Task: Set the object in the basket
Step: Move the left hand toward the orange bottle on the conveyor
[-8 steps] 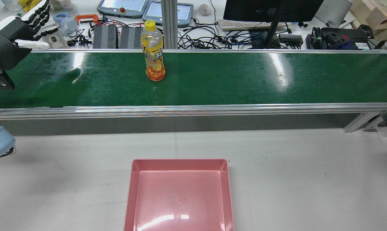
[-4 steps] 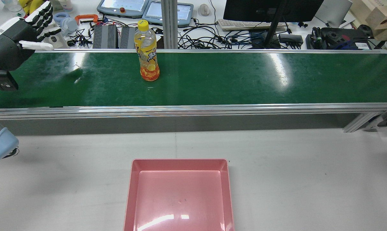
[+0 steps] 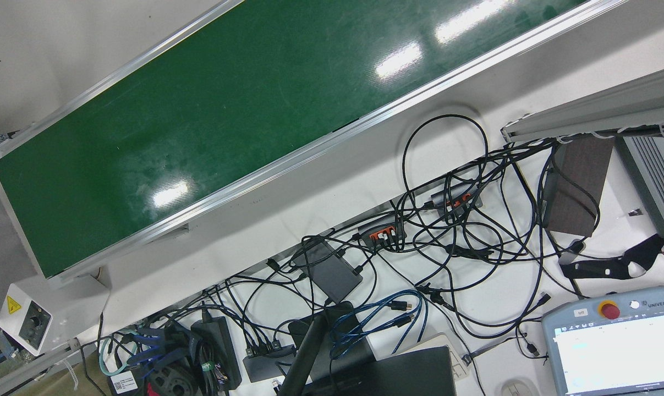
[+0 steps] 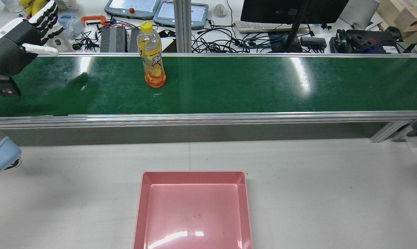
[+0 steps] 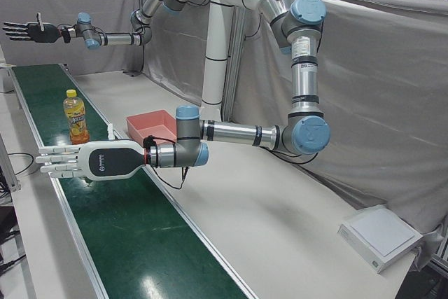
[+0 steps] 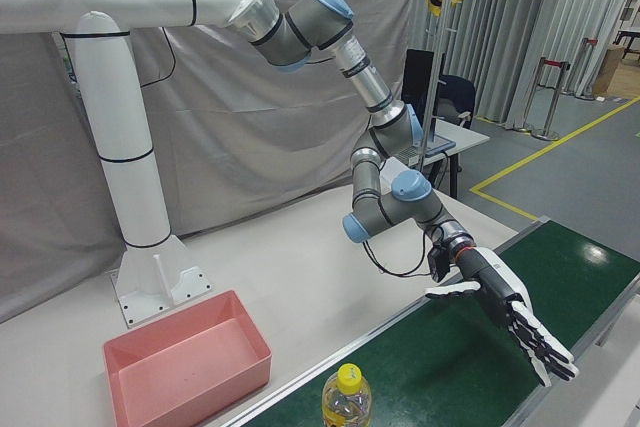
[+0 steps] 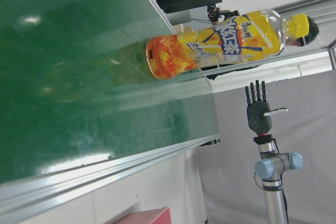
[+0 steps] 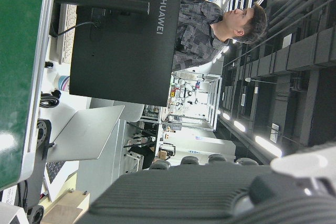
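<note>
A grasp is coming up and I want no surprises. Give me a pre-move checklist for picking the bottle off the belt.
1. Bottle upright on the green belt: ok.
2. Left robot hand open, holding nothing: ok.
3. Left robot hand at the bottle: not ok, a clear gap along the belt.
4. Pink basket empty and uncovered: ok.
5. Right robot hand open, raised clear of the belt: ok.

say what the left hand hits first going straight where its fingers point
Probably nothing on the belt: the left hand points across it toward the cluttered desk, and the bottle stands off to its side.
</note>
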